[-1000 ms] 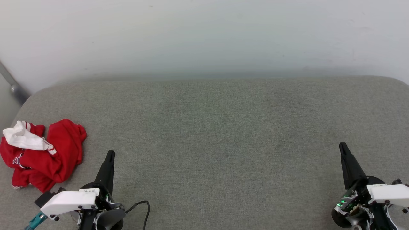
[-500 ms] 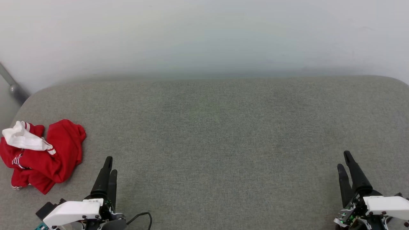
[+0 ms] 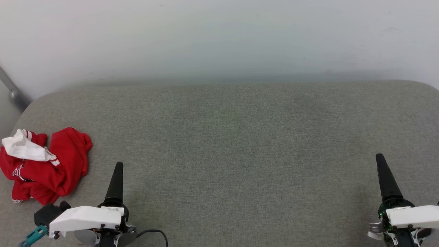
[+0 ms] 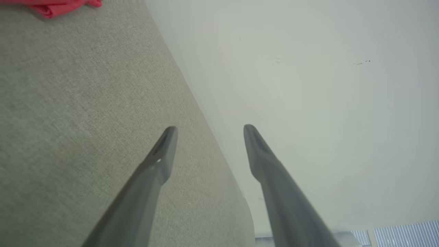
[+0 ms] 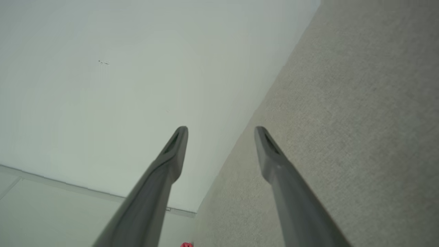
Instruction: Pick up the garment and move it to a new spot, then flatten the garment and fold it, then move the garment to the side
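Note:
The garment (image 3: 51, 168) lies crumpled at the left edge of the grey padded surface (image 3: 233, 144), red with one white striped sleeve on top. My left gripper (image 3: 117, 168) hovers just right of it, apart from the cloth, fingers pointing away from me. The left wrist view shows that gripper (image 4: 209, 130) open and empty, with a bit of the garment (image 4: 58, 7) at its top left corner. My right gripper (image 3: 381, 161) is far off at the lower right. The right wrist view shows this gripper (image 5: 221, 130) open and empty too, and a speck of the garment (image 5: 187, 244) at its bottom edge.
A pale wall (image 3: 219, 41) rises behind the surface's far edge. A grey metal bar (image 3: 13, 92) slants by the back left corner. A black cable (image 3: 154, 233) loops beside my left wrist. The surface's corners are rounded.
Both grippers went from shut to open. Both dipped toward me and came back up. The garment has not moved.

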You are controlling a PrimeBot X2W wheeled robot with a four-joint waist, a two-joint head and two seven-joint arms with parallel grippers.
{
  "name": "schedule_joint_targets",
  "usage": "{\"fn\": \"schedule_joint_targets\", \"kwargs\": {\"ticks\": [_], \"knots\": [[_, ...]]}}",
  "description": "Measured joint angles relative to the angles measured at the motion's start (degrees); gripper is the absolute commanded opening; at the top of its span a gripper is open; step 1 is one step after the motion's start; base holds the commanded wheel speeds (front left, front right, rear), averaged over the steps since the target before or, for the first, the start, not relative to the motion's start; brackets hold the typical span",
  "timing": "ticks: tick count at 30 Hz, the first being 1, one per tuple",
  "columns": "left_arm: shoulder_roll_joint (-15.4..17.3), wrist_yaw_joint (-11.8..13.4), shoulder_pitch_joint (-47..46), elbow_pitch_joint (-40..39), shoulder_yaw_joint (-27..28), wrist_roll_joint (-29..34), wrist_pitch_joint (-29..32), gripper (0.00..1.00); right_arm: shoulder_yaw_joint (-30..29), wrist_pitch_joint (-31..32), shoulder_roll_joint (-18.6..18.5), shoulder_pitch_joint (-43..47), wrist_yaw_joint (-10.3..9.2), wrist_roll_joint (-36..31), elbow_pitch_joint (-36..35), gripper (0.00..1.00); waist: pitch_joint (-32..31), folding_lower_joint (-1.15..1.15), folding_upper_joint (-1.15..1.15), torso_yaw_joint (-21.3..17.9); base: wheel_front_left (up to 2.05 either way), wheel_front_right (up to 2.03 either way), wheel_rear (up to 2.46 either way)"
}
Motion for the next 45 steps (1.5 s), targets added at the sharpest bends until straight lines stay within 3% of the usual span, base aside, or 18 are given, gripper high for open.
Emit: {"fn": "schedule_joint_targets", "kwargs": {"ticks": [16,32,45], "knots": [[0.3,5.7,1.1,-2.5,-3.6,20.0,-3.5,1.0,3.2,-3.5,0.0,2.4,0.0,-23.8,-5.1,1.0,0.1,0.0,0.0,0.0,0.0,0.0,0.0],[2.2,10.0,2.1,-4.2,-7.7,32.7,-6.5,1.0,3.1,-6.5,0.0,3.7,0.0,-37.1,-7.0,1.0,-0.1,0.0,0.0,-0.1,0.0,0.0,0.0],[3.5,11.3,3.3,-5.4,-10.4,41.1,-8.6,1.0,3.1,-8.6,0.0,5.0,0.01,-45.7,-8.8,1.0,-0.1,0.0,0.0,-0.1,0.0,0.0,0.0]]}}
